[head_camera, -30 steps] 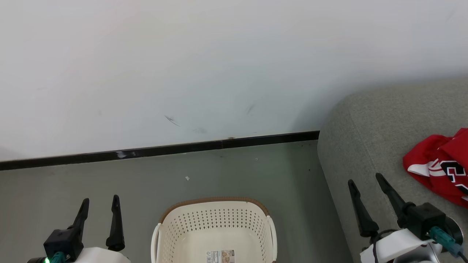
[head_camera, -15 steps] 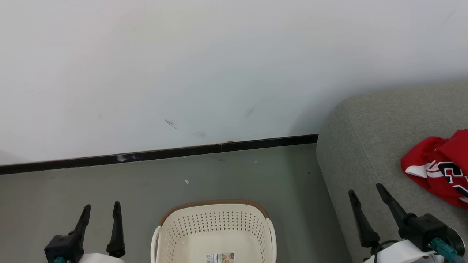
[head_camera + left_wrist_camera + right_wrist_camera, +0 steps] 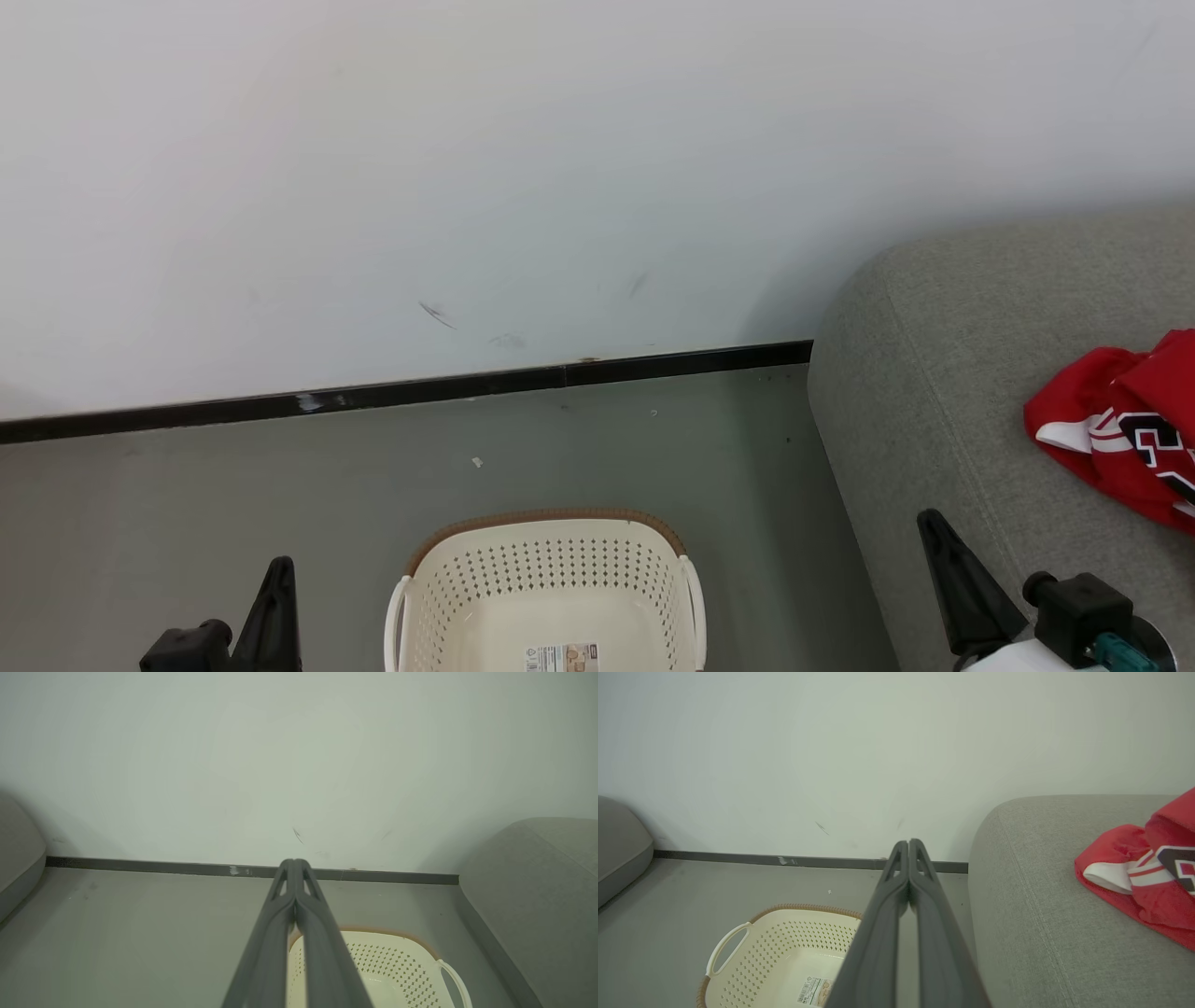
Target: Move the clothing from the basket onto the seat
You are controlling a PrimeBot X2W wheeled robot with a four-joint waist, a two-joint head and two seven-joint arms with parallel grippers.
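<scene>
You faced a basket of smooth cream plastic, its rim brown with a woven look, and 1 paper label on its bottom. The seat was matt grey cloth, coarsely woven; the clothing was smooth red fabric. The floor looked smooth, the skirting glossy black, the wall matt white.

Open floor lies left of the basket and between it and the sofa; the wall closes the far side, and clothing covers part of the sofa's top
</scene>
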